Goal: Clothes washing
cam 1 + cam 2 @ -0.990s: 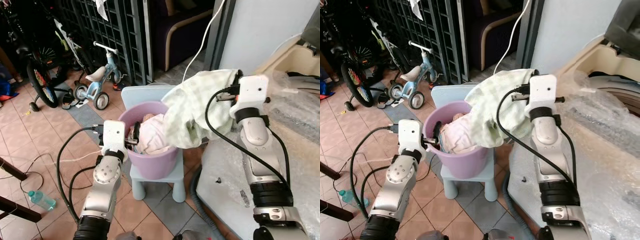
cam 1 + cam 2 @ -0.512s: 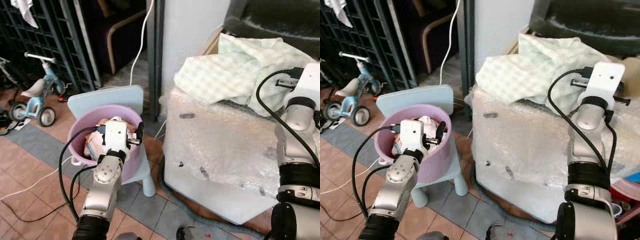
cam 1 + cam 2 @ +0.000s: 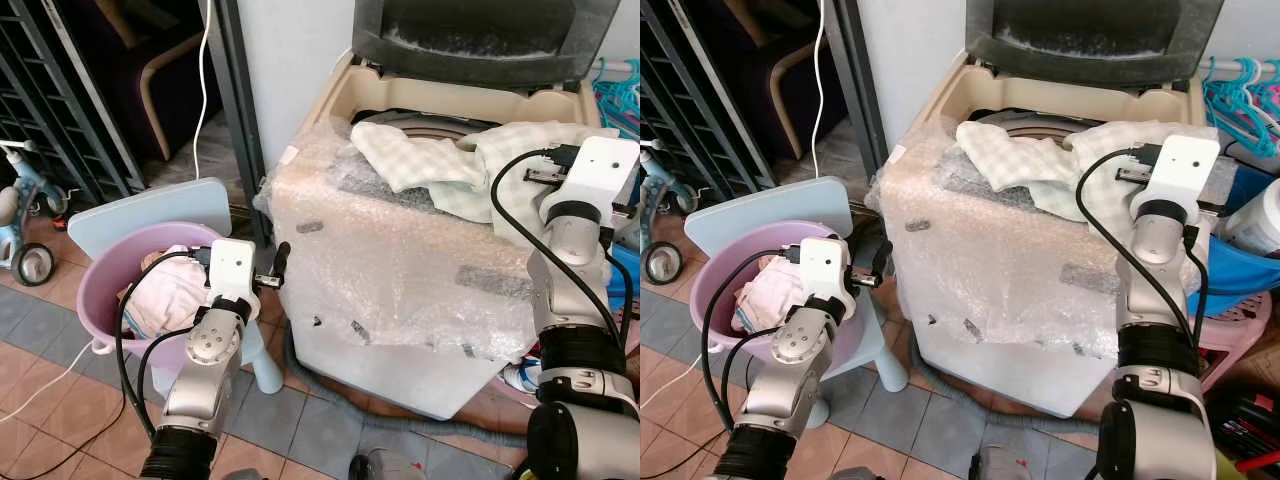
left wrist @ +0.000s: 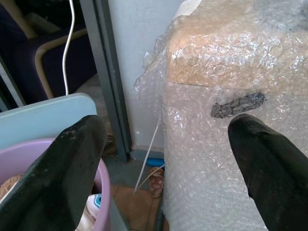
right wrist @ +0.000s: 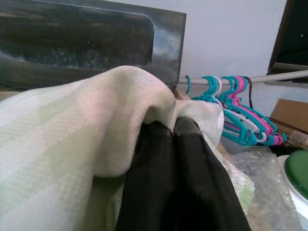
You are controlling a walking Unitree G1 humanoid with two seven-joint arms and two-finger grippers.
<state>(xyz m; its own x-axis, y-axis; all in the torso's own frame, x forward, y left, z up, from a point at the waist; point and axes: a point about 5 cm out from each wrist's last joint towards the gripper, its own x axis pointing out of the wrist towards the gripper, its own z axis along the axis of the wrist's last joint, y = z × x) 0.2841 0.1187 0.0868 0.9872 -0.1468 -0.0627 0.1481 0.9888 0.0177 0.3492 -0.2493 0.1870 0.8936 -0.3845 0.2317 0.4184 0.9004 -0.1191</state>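
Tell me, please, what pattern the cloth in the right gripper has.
Pale green and white checks on the cloth; left eye view.

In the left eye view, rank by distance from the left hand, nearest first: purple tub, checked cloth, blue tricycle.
From the left hand:
1. Purple tub, just to its left on the chair.
2. Checked cloth, draped over the washer's rim, up right.
3. Blue tricycle, far left edge.

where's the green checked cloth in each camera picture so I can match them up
Left eye view: checked cloth drapes the washer's open rim, upper right, by the right claw.
Right eye view: same rim, upper middle.
Left wrist view: not in it.
Right wrist view: bunched around the shut fingers.
Shared landmark: bubble-wrapped washing machine.
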